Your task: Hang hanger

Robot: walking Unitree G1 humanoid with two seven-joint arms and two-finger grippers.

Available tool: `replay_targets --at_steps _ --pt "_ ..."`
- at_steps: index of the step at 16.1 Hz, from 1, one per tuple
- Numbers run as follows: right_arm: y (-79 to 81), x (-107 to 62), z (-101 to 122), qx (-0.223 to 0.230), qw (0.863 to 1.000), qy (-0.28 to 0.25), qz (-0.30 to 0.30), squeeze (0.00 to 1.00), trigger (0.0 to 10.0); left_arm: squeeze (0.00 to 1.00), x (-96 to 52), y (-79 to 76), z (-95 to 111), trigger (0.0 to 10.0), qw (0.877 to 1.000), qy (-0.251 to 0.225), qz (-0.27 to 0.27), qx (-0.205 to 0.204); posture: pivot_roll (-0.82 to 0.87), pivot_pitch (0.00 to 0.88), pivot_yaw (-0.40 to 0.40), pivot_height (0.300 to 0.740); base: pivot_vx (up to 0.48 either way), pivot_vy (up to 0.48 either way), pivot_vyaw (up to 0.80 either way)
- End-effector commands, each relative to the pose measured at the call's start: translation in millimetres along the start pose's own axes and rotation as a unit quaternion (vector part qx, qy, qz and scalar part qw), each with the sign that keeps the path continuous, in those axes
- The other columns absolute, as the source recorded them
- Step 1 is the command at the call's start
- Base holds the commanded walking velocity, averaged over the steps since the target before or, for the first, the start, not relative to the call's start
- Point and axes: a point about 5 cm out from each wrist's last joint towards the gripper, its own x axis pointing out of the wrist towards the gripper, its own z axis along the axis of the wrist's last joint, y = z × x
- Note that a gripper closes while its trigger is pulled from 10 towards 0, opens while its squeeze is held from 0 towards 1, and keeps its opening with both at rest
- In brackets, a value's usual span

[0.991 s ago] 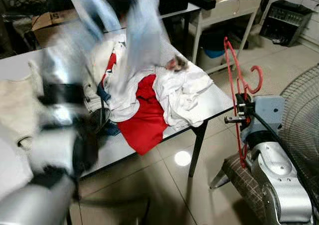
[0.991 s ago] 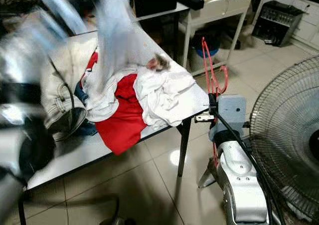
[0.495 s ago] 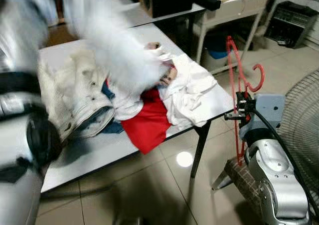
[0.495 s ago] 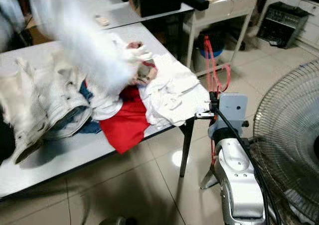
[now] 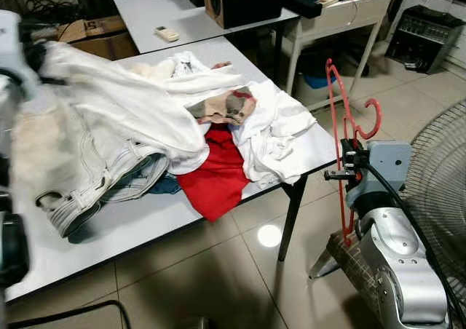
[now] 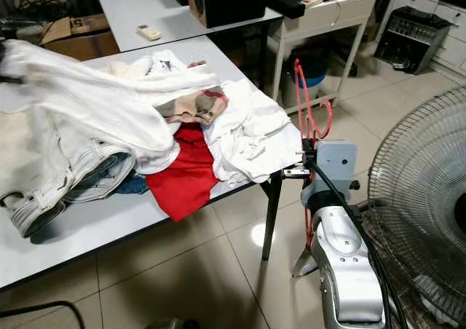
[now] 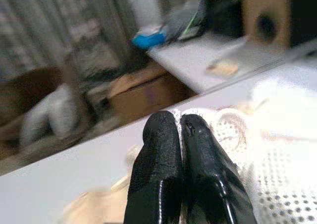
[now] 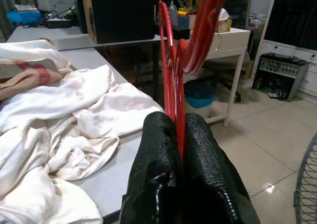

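Beside the bench's (image 5: 109, 231) near corner, the right end effector (image 8: 177, 140) is clamped on the red hanger (image 5: 342, 118), which stands nearly upright with its hook (image 5: 373, 114) curling out to the robot's right; a floor fan (image 6: 415, 198) stands just beside that arm. At the bench's far left the left end effector (image 7: 179, 135) has its fingers pressed together on white mesh cloth (image 7: 277, 184), part of the white garment (image 5: 124, 103) stretched over the heap of jeans (image 5: 102, 183), red cloth (image 5: 215, 180) and white laundry (image 6: 247, 136). No rail is in sight, so hanging looks some way off; the thin wire could pivot in the pinch, and the hook could snag the fan's grille if the arm swings wide; pulling the garment may drag the heap off the edge.
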Motion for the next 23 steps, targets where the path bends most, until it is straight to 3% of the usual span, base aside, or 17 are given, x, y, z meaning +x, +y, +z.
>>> replay_targets --at_steps 1,2,3,5,6,9,11,12,13,14,16,18,19,20,21,22,23 --pt "1.4 1.1 0.2 0.001 1.000 -0.001 0.006 0.00 10.0 1.00 -2.1 1.4 -18.3 10.0 0.998 0.052 -0.007 0.025 -0.04 0.000 0.076 0.740 0.000 0.000 0.00" --pt "1.5 0.9 0.0 0.001 1.000 -0.001 0.006 0.00 10.0 1.00 -3.2 0.6 -25.2 10.0 0.997 0.071 -0.021 0.033 -0.04 0.000 0.076 0.740 0.000 0.000 0.00" --pt "1.8 0.4 -0.4 0.001 1.000 0.001 0.009 0.00 10.0 1.00 -7.2 -10.4 -45.3 10.0 0.983 0.130 -0.097 0.085 -0.05 0.000 0.075 0.740 0.000 0.000 0.00" --pt "1.5 0.2 -0.5 0.000 1.000 0.002 0.009 0.00 10.0 1.00 -11.7 -24.8 -59.0 10.0 0.965 0.170 -0.175 0.100 -0.05 0.000 0.075 0.740 0.000 0.000 0.00" --pt "1.4 0.3 -0.3 0.000 1.000 0.001 0.009 0.00 10.0 1.00 -11.2 -31.3 -58.4 10.0 0.960 0.170 -0.198 0.102 -0.05 0.000 0.075 0.740 0.000 0.000 0.00" --pt "1.9 0.6 0.2 0.000 1.000 0.001 0.009 0.00 10.0 1.00 -7.3 -36.4 -50.5 10.0 0.963 0.150 -0.201 0.094 -0.05 0.000 0.078 0.740 0.000 0.000 0.00" --pt "0.8 0.5 0.3 0.001 1.000 0.000 0.008 0.00 10.0 1.00 -0.5 -43.1 -24.9 10.0 0.973 0.089 -0.211 0.013 -0.05 0.000 0.082 0.740 0.000 0.000 0.00" --pt "-0.4 -0.1 -0.3 0.002 1.000 0.001 0.005 0.00 10.0 1.00 2.0 -51.7 5.6 10.0 0.960 0.019 -0.256 -0.113 -0.05 0.000 0.083 0.740 0.000 0.000 0.00" --pt "-0.3 -0.1 -0.5 0.002 1.000 0.001 0.004 0.00 10.0 1.00 2.0 -54.4 12.5 10.0 0.953 0.004 -0.270 -0.136 -0.05 0.000 0.084 0.740 0.000 0.000 0.00" --pt "1.1 0.3 -0.3 0.001 1.000 0.001 0.006 0.00 10.0 1.00 1.1 -62.4 25.5 10.0 0.937 -0.023 -0.306 -0.164 -0.05 0.000 0.087 0.740 0.000 0.000 0.00" --pt "1.2 0.6 -0.1 0.002 1.000 0.000 0.006 0.00 10.0 1.00 1.2 -68.4 35.8 10.0 0.928 -0.049 -0.322 -0.183 -0.05 0.000 0.086 0.740 0.000 0.000 0.00" --pt "1.2 1.1 -0.5 0.002 1.000 0.000 0.008 0.00 10.0 1.00 0.7 -99.7 44.9 10.0 0.915 -0.072 -0.364 -0.161 -0.04 0.000 0.078 0.740 0.000 0.000 0.00" --pt "2.4 1.8 -1.2 0.000 1.000 0.001 0.012 0.00 10.0 1.00 -1.3 -137.1 41.9 10.0 0.906 -0.063 -0.400 -0.124 -0.04 0.000 0.075 0.740 0.000 0.000 0.00" --pt "3.2 2.5 -1.0 0.000 1.000 0.001 0.014 0.00 10.0 1.00 -2.0 -167.6 33.3 10.0 0.907 -0.041 -0.410 -0.091 -0.05 0.000 0.075 0.740 0.000 0.000 0.00" --pt "3.3 2.7 -0.5 -0.001 1.000 0.000 0.014 0.00 10.0 1.00 -4.9 -188.3 27.7 10.0 0.906 -0.031 -0.418 -0.064 -0.06 0.000 0.080 0.740 0.000 0.000 0.00" --pt "2.8 2.9 1.1 -0.003 1.000 -0.003 0.013 0.00 10.0 0.95 -12.7 -219.0 20.9 10.0 0.899 -0.020 -0.436 -0.039 -0.07 0.000 0.086 0.740 0.000 0.000 0.00" --pt "1.4 2.4 1.7 -0.004 1.000 -0.004 0.011 0.00 10.0 0.25 -17.6 -232.9 16.6 10.0 0.896 -0.014 -0.444 -0.027 -0.07 0.000 0.086 0.740 0.000 0.000 0.00"
